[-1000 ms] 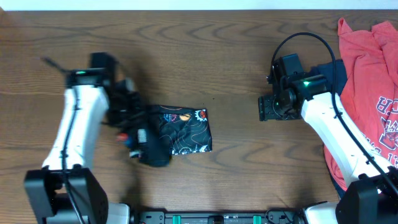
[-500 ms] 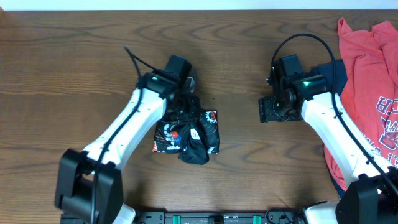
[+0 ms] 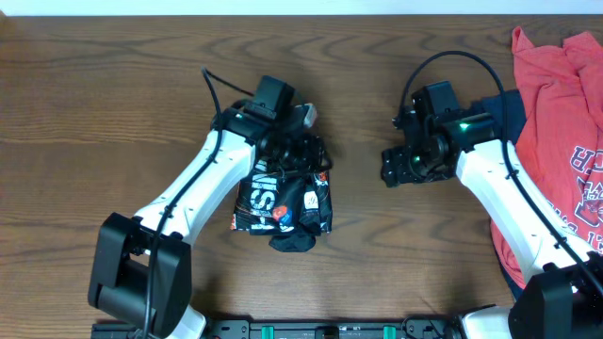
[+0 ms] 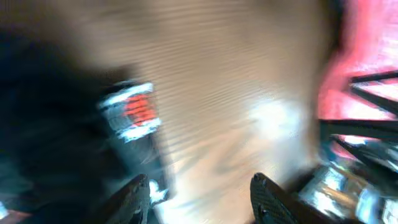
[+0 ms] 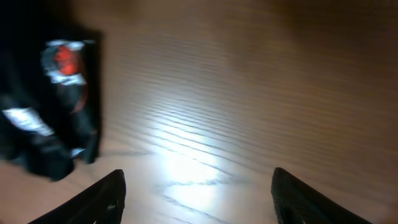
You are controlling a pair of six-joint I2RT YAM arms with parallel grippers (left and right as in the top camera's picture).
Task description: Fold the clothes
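The black jersey [image 3: 281, 202] lies as a small folded bundle on the wooden table, left of centre, logos facing up. My left gripper [image 3: 303, 158] hovers over its far right corner. The left wrist view is blurred: the jaws [image 4: 199, 186] are open with bare wood between them, and the jersey [image 4: 56, 124] is to their left. My right gripper [image 3: 391, 168] is open and empty to the right of the jersey, apart from it. In the right wrist view the jaws [image 5: 198, 186] are over bare wood and the jersey [image 5: 53, 106] is at the far left.
A red T-shirt [image 3: 561, 113] with lettering lies at the table's right edge, and shows blurred in the left wrist view [image 4: 351, 56]. A navy garment [image 3: 506, 105] lies partly under it, beneath my right arm.
My left arm has swung from the jersey's left side to its far right corner. The jersey has shifted and is now about as wide as tall. My right gripper has moved slightly left.
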